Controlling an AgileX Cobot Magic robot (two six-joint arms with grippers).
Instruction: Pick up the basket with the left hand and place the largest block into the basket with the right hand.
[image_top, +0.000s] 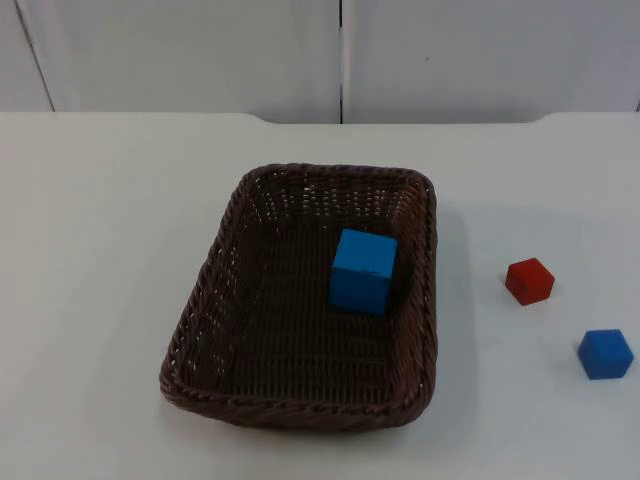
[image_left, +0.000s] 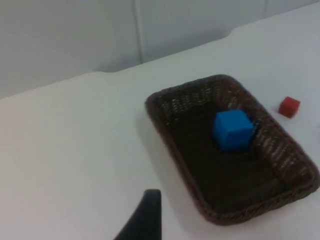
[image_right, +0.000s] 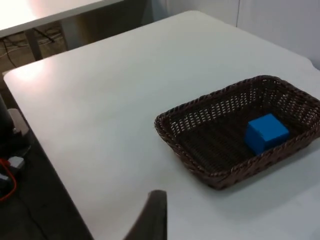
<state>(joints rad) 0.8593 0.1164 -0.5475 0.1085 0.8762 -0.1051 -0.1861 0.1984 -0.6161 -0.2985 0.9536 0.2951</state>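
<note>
A dark brown wicker basket (image_top: 200, 320) rests on the white table near its middle. Inside it, toward the right wall, lies a large light-blue block (image_top: 363, 270). A small red block (image_top: 529, 281) and a small blue block (image_top: 605, 353) lie on the table to the basket's right. My left gripper (image_left: 146, 220) hangs well back from the basket (image_left: 162, 125), with the big block (image_left: 232, 129) and the red block (image_left: 289, 106) beyond it. My right gripper (image_right: 152, 220) is also far from the basket (image_right: 197, 162) and the block (image_right: 266, 132) in it. Both arms are moving.
The grey partition wall (image_top: 340, 50) closes off the back of the table. In the right wrist view the table's edge (image_right: 47, 150) drops to a dark floor with red cables (image_right: 7, 185), and another table stands beyond.
</note>
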